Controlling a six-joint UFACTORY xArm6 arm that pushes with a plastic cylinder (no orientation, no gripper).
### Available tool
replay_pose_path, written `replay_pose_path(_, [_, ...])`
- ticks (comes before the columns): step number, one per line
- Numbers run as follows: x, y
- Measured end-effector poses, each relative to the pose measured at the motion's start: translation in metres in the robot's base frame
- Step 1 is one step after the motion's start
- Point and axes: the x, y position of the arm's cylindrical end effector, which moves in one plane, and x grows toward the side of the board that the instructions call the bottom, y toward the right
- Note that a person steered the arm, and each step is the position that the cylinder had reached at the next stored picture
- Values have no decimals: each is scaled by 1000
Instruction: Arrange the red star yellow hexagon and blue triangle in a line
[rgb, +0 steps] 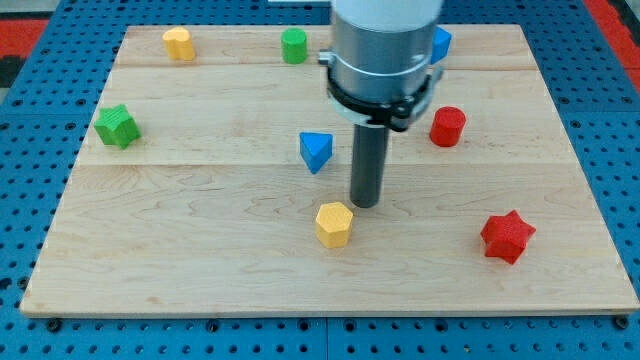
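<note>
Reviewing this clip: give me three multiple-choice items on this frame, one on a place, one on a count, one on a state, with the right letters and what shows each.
1. Where does the red star lie on the board?
A. near the view's top left corner
B. toward the view's bottom right
C. at the middle of the view's top edge

2. How many yellow blocks are on the board?
A. one
B. two
C. four

3. How does my tip stand to the yellow hexagon?
A. close beside it, just to its upper right in the view
B. far off, next to the green star
C. resting on top of the red star

Answers:
1 B, the red star sits low at the view's right.
2 B, the yellow hexagon plus a yellow block at the view's top left.
3 A, the rod ends close to the hexagon; contact cannot be told.
</note>
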Motion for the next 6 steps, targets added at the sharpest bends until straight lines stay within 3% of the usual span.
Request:
replay_pose_path(1, [28, -58])
replay_pose_path(2, [26, -54])
replay_pose_path(3, [-25, 10])
replay_pose_path(4, [-73, -14])
replay_pose_path(5, [-66, -118])
replay_pose_path(6, [-19, -221])
